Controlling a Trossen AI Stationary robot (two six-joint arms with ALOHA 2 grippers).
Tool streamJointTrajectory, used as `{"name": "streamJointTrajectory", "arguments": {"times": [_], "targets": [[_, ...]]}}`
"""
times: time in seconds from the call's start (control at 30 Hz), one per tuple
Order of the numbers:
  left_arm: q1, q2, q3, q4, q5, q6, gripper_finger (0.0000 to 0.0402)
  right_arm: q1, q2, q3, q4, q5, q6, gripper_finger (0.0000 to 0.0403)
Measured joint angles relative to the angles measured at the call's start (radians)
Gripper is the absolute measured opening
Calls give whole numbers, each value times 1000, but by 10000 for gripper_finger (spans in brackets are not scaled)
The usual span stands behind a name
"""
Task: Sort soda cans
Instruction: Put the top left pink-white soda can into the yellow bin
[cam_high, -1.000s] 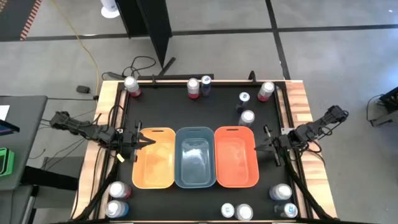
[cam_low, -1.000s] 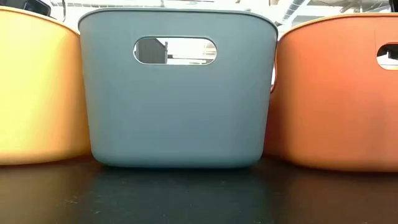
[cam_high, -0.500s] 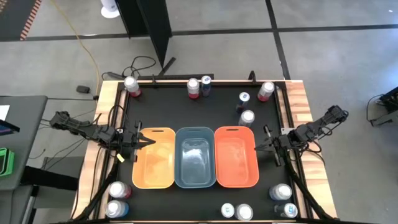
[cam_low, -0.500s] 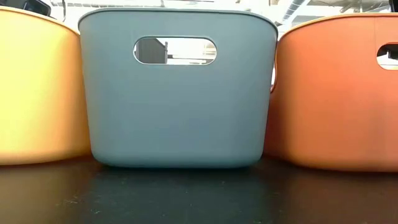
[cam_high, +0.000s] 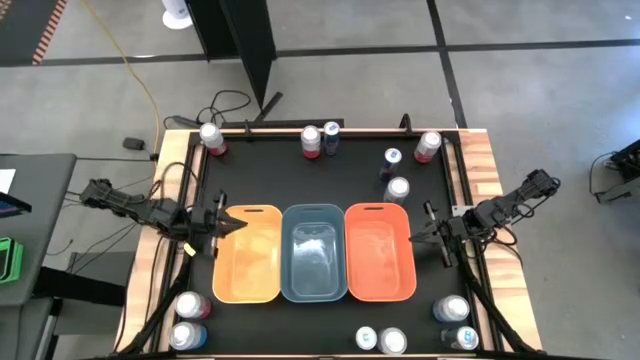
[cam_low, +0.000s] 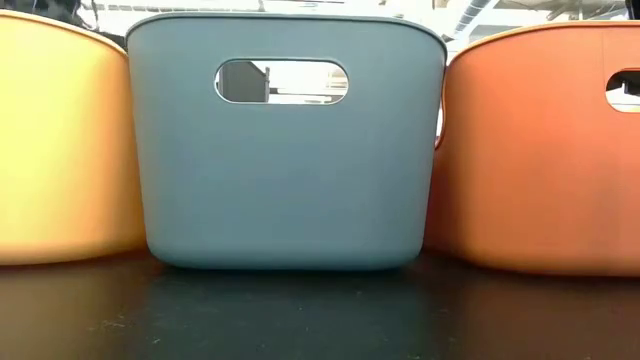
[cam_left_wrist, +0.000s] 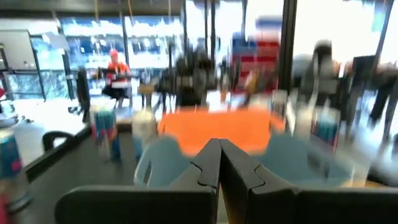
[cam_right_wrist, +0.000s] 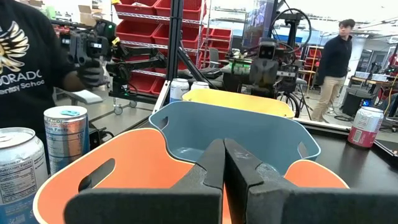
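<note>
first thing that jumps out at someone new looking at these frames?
Three bins side by side mid-table: yellow-orange bin, blue bin, red-orange bin, all without cans inside. The soda cans stand scattered along the table's far and near edges. The left gripper and right gripper flank the row, both shut, holding nothing.

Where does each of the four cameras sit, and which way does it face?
High: overhead, straight down; left gripper and right gripper flank three bins.
Low: table height, facing the blue bin; bits of the arms show at the top corners.
Left wrist: past its shut fingers, across the bins.
Right wrist: past its shut fingers over the red-orange bin, toward the left arm.
Shared: all show the blue bin.
</note>
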Motion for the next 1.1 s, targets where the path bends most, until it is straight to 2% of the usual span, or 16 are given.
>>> {"name": "streamJointTrajectory", "arguments": {"times": [0.2, 0.33, 0.4, 0.53, 0.67, 0.97, 1.03, 1.1], "targets": [[0, 0, 9, 255, 0, -47, 0, 0, 0, 0, 0, 0, 0, 22], [0, 2, 74, 279, -10, 50, 0, -1, 0, 0, 0, 0, -47, 22], [0, 1, 131, 278, -53, 103, 0, -1, 0, 0, 0, 0, -109, 22], [0, 38, 292, 103, -197, 138, 3, -1, 0, 4, 0, 0, -172, 22], [0, 134, 461, -95, -357, 139, 29, -1, 0, 8, 29, 0, -169, 22], [6, 392, 754, -256, -778, 175, 152, -1, 0, 14, 396, 1, -182, 22], [25, 432, 813, -334, -844, 145, 179, -3, 0, 14, 496, 4, -209, 22], [57, 461, 867, -442, -868, 66, 204, -3, 0, 14, 601, 4, -230, 22]]}}
